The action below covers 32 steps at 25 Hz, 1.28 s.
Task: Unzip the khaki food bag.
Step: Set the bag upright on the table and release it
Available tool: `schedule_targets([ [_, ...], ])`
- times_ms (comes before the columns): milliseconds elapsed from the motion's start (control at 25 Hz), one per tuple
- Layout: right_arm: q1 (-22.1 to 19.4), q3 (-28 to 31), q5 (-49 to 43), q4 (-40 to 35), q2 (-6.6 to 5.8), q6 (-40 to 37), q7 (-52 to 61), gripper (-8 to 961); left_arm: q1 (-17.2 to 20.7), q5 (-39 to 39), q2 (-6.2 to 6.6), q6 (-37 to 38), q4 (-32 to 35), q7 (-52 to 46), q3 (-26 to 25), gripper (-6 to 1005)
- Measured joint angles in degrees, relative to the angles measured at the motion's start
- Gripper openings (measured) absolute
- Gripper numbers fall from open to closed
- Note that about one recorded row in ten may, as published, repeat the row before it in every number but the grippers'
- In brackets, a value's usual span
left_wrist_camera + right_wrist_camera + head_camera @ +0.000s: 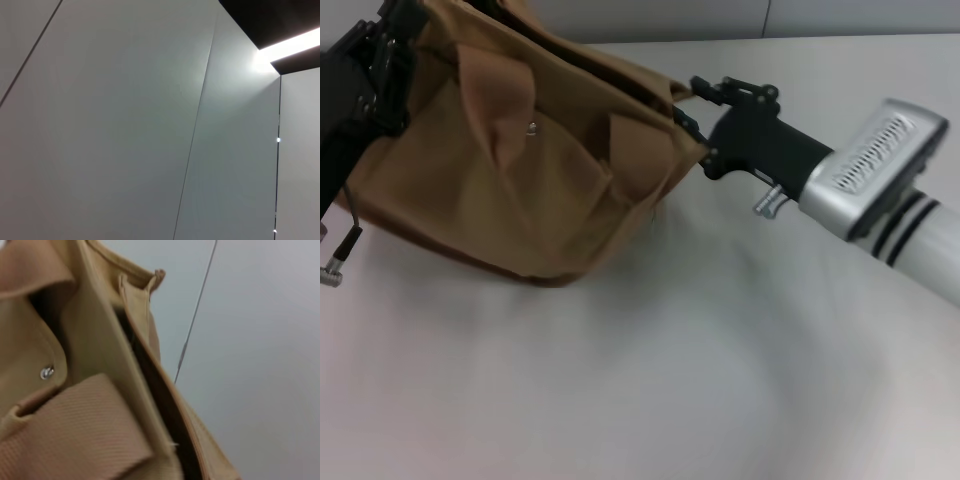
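The khaki food bag (530,170) lies tilted on the white table at the upper left of the head view, its front pocket with the silver snap (532,127) facing me. Its strap handle (500,105) droops over the pocket. My right gripper (692,105) is at the bag's right top corner, touching the fabric. My left gripper (382,62) pinches the bag's left end. The right wrist view shows the bag (95,340) close up, with the snap (46,372), a wide strap (75,435) and a dark gap (160,405) along the top seam.
The white table (670,360) stretches in front and to the right of the bag. A loose cable with a metal plug (332,270) hangs from my left arm. The left wrist view shows only grey wall panels (125,125) and a ceiling light.
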Motion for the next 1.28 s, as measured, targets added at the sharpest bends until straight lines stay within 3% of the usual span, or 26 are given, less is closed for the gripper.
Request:
schedule_targets([
  [440,2.9,0.1,-0.1,0.0,0.05,4.4,0.2,265,-0.2,0.0,0.09,0.0,0.1,0.3,-0.4,54],
  [680,1.7,0.7,0.2,-0.6,-0.07,-1.2,5.0,156,-0.6,0.0,0.10,-0.4,0.1,0.6,0.0,54],
  [880,1.1,0.7,0.1,-1.5,-0.05,-5.6,6.8,200,-1.0,0.0,0.09,-1.0,0.1,0.6,0.0,51],
  [1200,2.0,0.1,-0.1,-1.1,-0.05,-6.4,6.9,338,-1.3,0.0,-0.06,-1.9,0.1,0.6,0.2,51],
  [1280,3.0,-1.4,-0.1,-1.0,0.04,-5.7,6.9,336,-1.4,0.0,-0.01,-1.9,0.0,0.6,0.2,51],
])
